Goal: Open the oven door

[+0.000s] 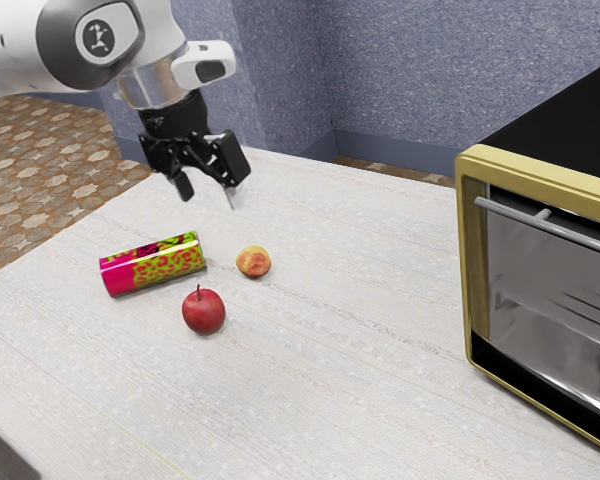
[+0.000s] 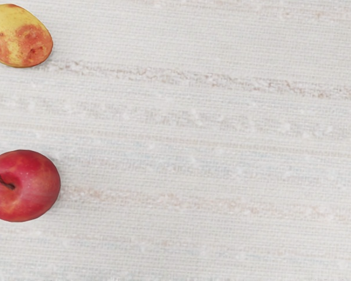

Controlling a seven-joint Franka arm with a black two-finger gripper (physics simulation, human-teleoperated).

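Note:
My gripper [image 1: 208, 187] is in the air above the table near the exterior view's upper left, its two fingers apart and nothing between them. At the exterior view's right edge stands the oven [image 1: 471, 260], with a yellow frame and black top. Its glass door [image 1: 545, 310] appears shut, upright within the frame, and a grey bar handle [image 1: 565, 232] runs across the door's upper part. A wide stretch of table separates the gripper from the oven. Part of the oven lies beyond the view's edge.
A red fruit [image 1: 204, 312] [image 2: 23, 186], a yellow-red fruit [image 1: 253, 262] [image 2: 22, 37] and a pink-green cylinder [image 1: 154, 265] lie on the white table [image 1: 360, 370], close to the gripper's side. Blue-grey walls stand behind.

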